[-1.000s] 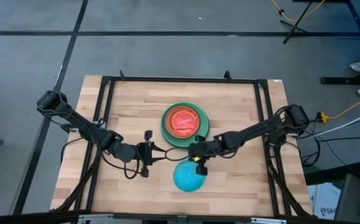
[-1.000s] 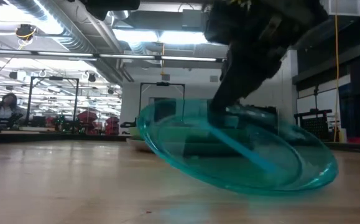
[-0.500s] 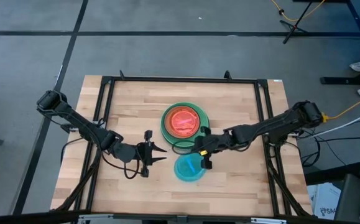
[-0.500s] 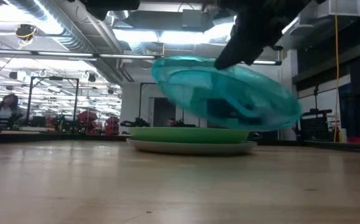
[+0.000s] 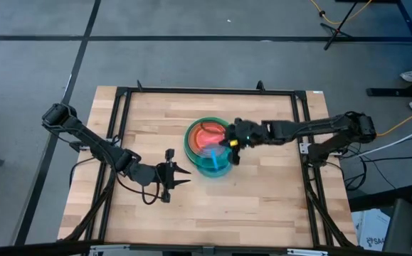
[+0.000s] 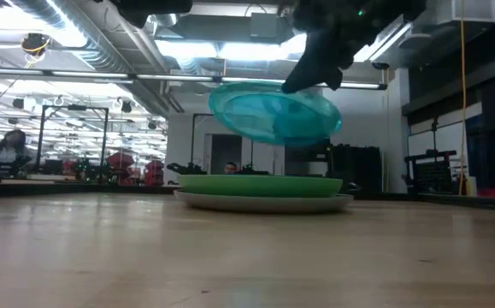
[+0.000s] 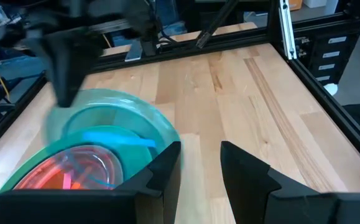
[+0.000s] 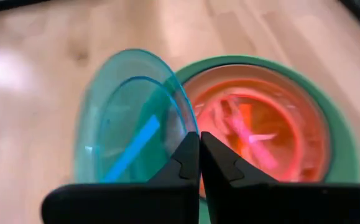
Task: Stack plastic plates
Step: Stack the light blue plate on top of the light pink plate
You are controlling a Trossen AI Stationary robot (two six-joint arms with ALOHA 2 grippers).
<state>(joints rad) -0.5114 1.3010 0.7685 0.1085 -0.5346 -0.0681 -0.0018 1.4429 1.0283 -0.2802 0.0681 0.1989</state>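
Note:
A translucent blue plate (image 5: pixel 213 161) hangs in the air over the near part of a plate stack (image 5: pixel 195 142), held by my right gripper (image 5: pixel 232 147), which is shut on it. The low view shows the blue plate (image 6: pixel 273 115) tilted and clear above the stack (image 6: pixel 264 193), whose bottom plate rests on the table. The stack has green outer plates (image 8: pixel 342 140) and a pink-red plate (image 8: pixel 260 121) on top. My left gripper (image 5: pixel 181 175) waits open to the left of the stack, fingers (image 7: pixel 167 169) level, touching nothing. My right gripper pinches the blue plate's rim (image 8: pixel 187 127) between its two shut fingers, on the plate's right-hand side. The fingers come from the table's right, slanting down. The plate is lifted clear and tilted, above the stack.
Bare wooden table (image 5: pixel 262 206) lies near, left and right of the stack. A black metal frame (image 5: pixel 305 128) runs along the table's edges. In the low view, the room with equipment and a person (image 6: pixel 8 150) shows far behind.
My right gripper has risen and moved toward the table's far edge, carrying the blue plate. The plate stood tilted with its lower edge near the table close to the near side; now it hangs clear above the near part of the stack. My left arm has kept still.

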